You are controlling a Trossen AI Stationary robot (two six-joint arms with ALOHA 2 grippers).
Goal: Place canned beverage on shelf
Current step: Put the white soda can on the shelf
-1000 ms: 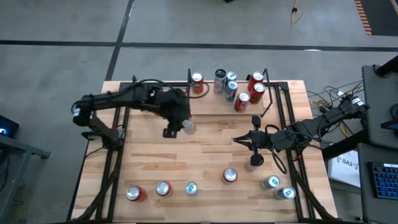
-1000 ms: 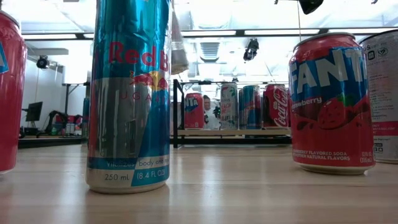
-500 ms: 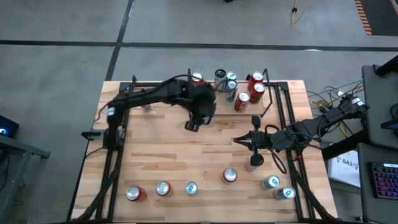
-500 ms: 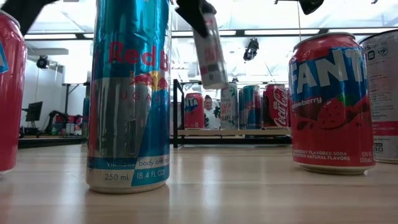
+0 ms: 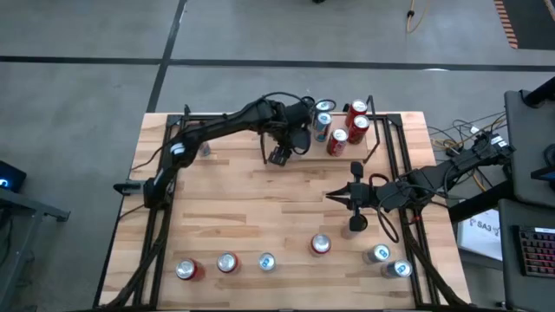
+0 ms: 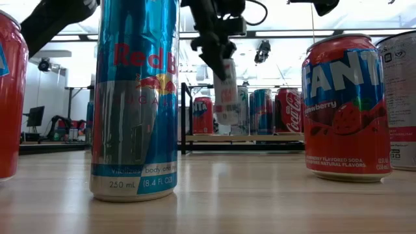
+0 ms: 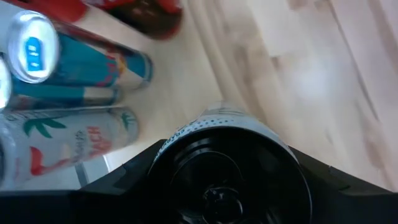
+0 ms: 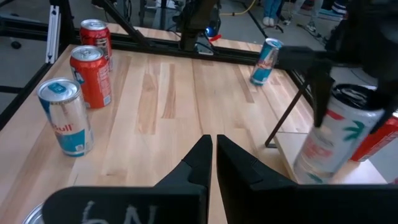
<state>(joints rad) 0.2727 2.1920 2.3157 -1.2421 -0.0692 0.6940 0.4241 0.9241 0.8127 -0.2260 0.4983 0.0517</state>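
Note:
A slim white can with a flamingo and palm print [image 8: 328, 142] hangs from my left gripper [image 5: 279, 154], which is shut on it. It is just above the near left part of the shelf [image 8: 291, 147], a light-wood board with black rails at the table's far edge. Its bottom end [image 6: 227, 121] is clear of the board [image 6: 260, 138]. Several other cans [image 5: 338, 139] stand on the shelf. In the left wrist view the held can's dark top end [image 7: 230, 177] fills the lower half. My right gripper [image 8: 213, 155] waits shut at mid-right of the table [image 5: 332, 196]. My left gripper pinches the white can's upper end [image 8: 336, 99] between its two fingers [image 8: 320, 87]. The fingers come from above, slanting down. The can hangs below them, slightly tilted and lifted clear of the shelf board.
Several cans stand along the table's near edge [image 5: 227, 262], with more at the near right [image 5: 376, 253]. One blue can [image 5: 203, 149] stands at the far left. Black frame rails [image 5: 165, 217] run along both sides. Bare wood [image 5: 251, 208] lies mid-table.
My left gripper has carried the white can from left of centre toward the table's far right, up to the shelf, sinking as it went. Its wrist has rolled. The can, tilted half a second ago, now hangs closer to upright in front of the shelf's cans.

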